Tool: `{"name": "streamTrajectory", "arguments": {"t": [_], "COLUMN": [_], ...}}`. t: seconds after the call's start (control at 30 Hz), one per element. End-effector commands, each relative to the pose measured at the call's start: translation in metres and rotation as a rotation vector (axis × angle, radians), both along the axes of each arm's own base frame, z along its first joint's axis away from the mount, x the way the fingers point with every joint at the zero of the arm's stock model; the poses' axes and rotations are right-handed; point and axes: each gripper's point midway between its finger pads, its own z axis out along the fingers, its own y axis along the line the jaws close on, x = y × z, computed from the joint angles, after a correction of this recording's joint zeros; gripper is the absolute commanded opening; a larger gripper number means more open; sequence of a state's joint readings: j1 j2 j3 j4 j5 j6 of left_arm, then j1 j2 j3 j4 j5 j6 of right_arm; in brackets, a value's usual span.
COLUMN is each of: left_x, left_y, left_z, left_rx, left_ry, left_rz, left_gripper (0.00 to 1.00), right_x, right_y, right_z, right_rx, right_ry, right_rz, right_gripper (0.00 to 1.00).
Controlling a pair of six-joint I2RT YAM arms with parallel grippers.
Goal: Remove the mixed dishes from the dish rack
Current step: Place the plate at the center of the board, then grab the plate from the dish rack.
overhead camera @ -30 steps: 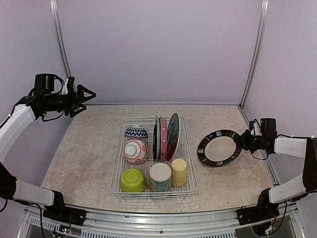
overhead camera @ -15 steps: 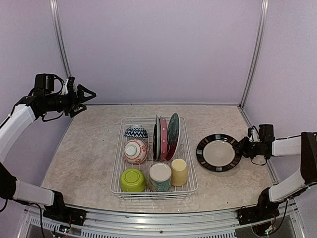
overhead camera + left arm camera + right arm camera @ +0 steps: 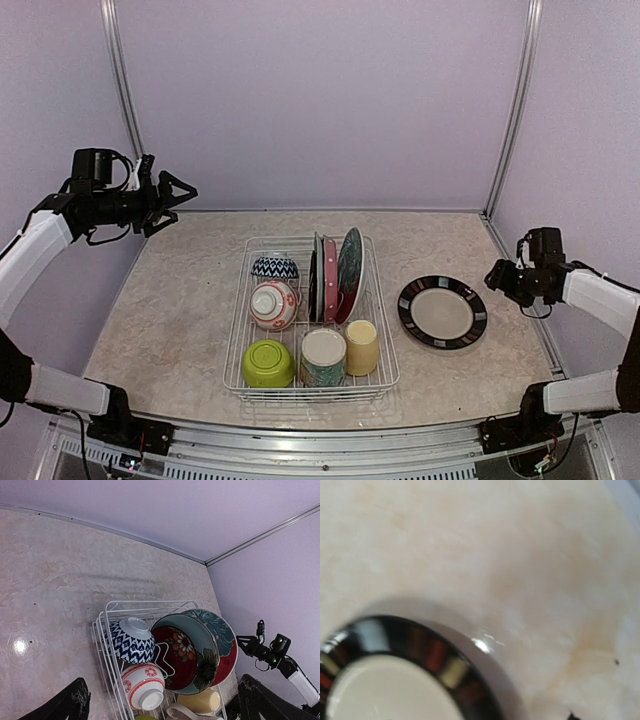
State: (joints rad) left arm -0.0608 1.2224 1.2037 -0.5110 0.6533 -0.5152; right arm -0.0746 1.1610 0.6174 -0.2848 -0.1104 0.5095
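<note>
Left end effector (image 3: 180, 190): held high over the far-left corner of the marbled beige bench (image 3: 170, 310). Fingers spread wide, nothing between them. In the wrist view both fingertips (image 3: 75, 700) sit at the lower corners of the frame, well apart.

Right end effector (image 3: 500, 278): near the bench's right edge, just beside the right rim of the dark-rimmed round plate with cream centre (image 3: 442, 311) and apparently clear of it. Fingers partly open. Right wrist view is blurred, showing only that plate's striped rim (image 3: 420, 647) and bare bench.

Dark-rimmed plate lies flat on the bench, right of the large white wire dish rack (image 3: 236, 330) and apart from it.

Inside the rack:
- At least four round plates (image 3: 335, 278) stand on edge in the far-right slots, the rightmost leaning.
- Blue zigzag bowl (image 3: 274, 267) at far left, upside down.
- Red-and-white patterned bowl (image 3: 272, 304) just in front of it.
- Lime green bowl (image 3: 268, 362) at the near-left corner.
- Cream-and-teal mug (image 3: 323, 357) beside the green bowl.
- Yellow cup (image 3: 361, 347) to the mug's right.
</note>
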Motion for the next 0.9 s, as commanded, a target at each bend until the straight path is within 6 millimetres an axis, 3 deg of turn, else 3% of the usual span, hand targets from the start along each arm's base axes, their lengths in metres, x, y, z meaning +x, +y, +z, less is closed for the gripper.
{"name": "streamTrajectory", "arguments": {"t": [0.0,0.23,0.33,0.67,0.73,0.87], "left_x": [-0.001,-0.004,-0.004,-0.005,-0.006,-0.007], "left_y": [-0.005,-0.01,-0.013,-0.019,-0.02,-0.021], "left_z": [0.008,0.006,0.003,0.001,0.001,0.003], "left_rx": [0.019,0.077,0.1,0.094,0.089,0.087], "left_ry": [-0.013,-0.025,-0.031,-0.01,-0.019,-0.015], "left_rz": [-0.017,-0.017,-0.015,-0.043,-0.051,-0.052], "left_gripper": [0.99,0.99,0.99,0.99,0.99,0.99], "right_x": [-0.002,0.019,0.024,0.019,0.016,0.011], "right_y": [0.02,0.116,0.149,0.272,0.294,0.317], "right_z": [0.033,0.081,0.095,0.129,0.134,0.141], "right_rx": [-0.127,-0.142,-0.182,-0.325,-0.324,-0.346], "right_ry": [0.017,-0.065,-0.063,-0.056,-0.071,-0.112], "right_rz": [0.041,0.23,0.244,0.38,0.402,0.393], "right_gripper": [0.72,0.72,0.71,0.74,0.74,0.74]}}
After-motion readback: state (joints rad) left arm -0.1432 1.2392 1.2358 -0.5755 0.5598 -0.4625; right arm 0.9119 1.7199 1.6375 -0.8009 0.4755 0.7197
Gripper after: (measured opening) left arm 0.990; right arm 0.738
